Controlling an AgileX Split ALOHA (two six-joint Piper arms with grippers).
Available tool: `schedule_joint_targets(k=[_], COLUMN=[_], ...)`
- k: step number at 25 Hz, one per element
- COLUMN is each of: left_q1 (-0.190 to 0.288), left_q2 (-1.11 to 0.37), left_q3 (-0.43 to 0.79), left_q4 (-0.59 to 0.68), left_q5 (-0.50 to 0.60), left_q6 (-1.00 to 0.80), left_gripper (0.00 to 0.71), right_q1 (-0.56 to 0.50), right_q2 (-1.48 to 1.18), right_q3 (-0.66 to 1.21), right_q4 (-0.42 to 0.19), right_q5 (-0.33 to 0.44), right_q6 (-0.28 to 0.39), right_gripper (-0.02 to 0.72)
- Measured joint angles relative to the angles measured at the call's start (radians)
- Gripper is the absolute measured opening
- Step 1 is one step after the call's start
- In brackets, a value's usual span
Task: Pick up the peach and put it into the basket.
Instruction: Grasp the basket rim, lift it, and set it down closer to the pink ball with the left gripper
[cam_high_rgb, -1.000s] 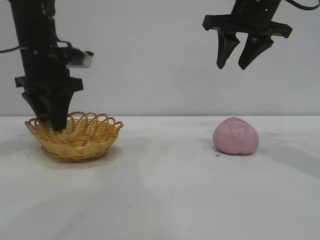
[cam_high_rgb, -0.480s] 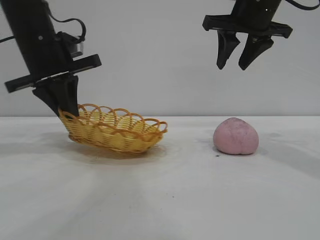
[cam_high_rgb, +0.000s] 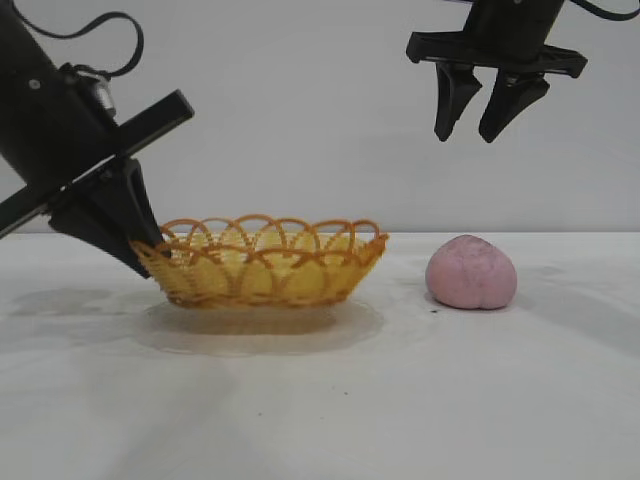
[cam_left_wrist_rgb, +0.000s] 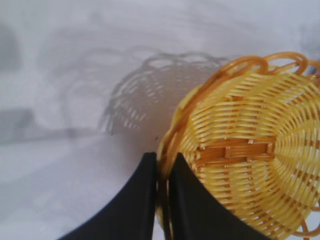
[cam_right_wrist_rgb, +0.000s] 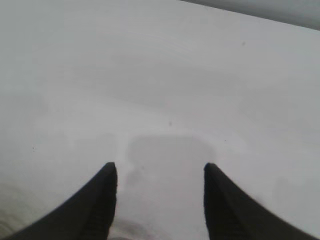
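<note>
The left gripper (cam_high_rgb: 150, 255), clamped on the basket (cam_high_rgb: 265, 262) rim, steadies it beside the peach (cam_high_rgb: 471, 272); the right gripper (cam_high_rgb: 478, 125) hangs spread above the fruit, ready to descend.

Exterior cam: low, about table height, level, facing both arms; table (cam_high_rgb: 320, 400) fills the lower half, plain wall behind.
Left wrist cam: on the left arm, very near, looking down along the left gripper (cam_left_wrist_rgb: 161, 200) at the basket (cam_left_wrist_rgb: 250, 150) rim and the tabletop.
Right wrist cam: high over the right side, looking down between the right gripper (cam_right_wrist_rgb: 160, 200) fingers at bare table.
Shared: exterior and left wrist both show the basket (cam_high_rgb: 265, 262); all three show the tabletop.
</note>
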Motion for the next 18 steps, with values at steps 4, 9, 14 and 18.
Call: schedule_joint_targets(k=[4,9,14,18], left_q1=[-0.011,-0.023,-0.026,-0.026], left_q2=[0.002,0.016,0.023,0.023], left_q3=[0.000,0.000,0.000,0.000], left_q4=[-0.005,-0.005,-0.005,-0.003], left_q5=[-0.027,-0.029,-0.025,-0.014], left_q6=[0.005,0.005,0.005,0.005], left_gripper=[0.000,0.000,0.109,0.288], right_q1=[0.000,0.000,0.000,0.000], right_q2=[0.000,0.000,0.000,0.000], right_q3=[0.000,0.000,0.000,0.000], right_q4=[0.000,0.000,0.000,0.000], right_q5=[0.000,0.000,0.000,0.000], right_q6=[0.000,0.000,0.000,0.000], right_gripper=[0.333,0.333,0.333,0.333])
